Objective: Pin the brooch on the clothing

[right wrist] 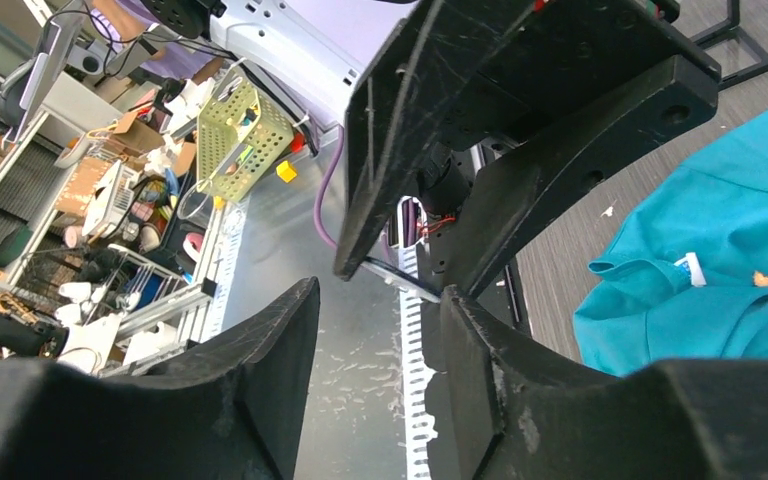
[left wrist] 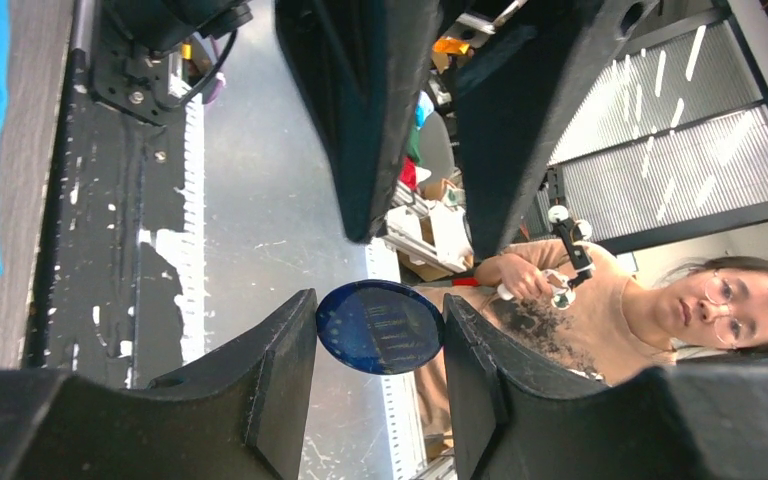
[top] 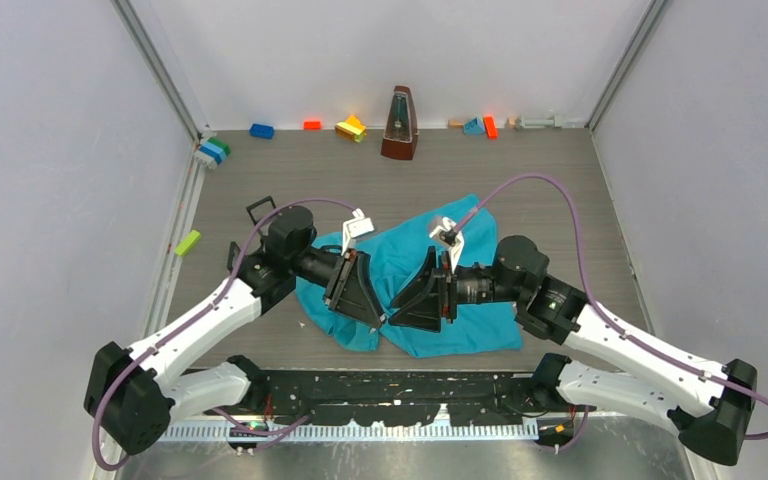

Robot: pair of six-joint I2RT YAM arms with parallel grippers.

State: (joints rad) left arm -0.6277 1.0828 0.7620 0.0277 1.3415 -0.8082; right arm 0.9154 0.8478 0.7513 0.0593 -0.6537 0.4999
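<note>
Starting at the left of the overhead view, the left gripper [top: 376,320] reaches in high over the middle of the table. Its own camera shows the catch: a round dark-blue brooch [left wrist: 380,327] pinched by its rim between the two fingers, jaws narrowed right down onto it. Just to the right, almost tip to tip, comes the right gripper [right wrist: 380,292], jaws parted a moderate way with nothing between them. Beneath both spreads the T-shirt [top: 407,255], rumpled across the centre of the frame. Its white neck label [right wrist: 691,268] shows at the right edge of the right wrist's view.

How will it handle? The T-shirt looks soft and limp, so I'd expect it to bunch and slide instead of resisting a pin. The free gripper would do best pinching up a fold or the collar edge near that label, to give the pin something taut. The brooch looks light, stiff and smooth, so a rim grip may let it twist. Its pin I cannot see.

The count: one T-shirt, one brooch, two grippers, one of them loaded. Along the back wall at the top, one metronome [top: 400,125] stands among a scatter of little coloured blocks [top: 261,130], too small to number with confidence.
</note>
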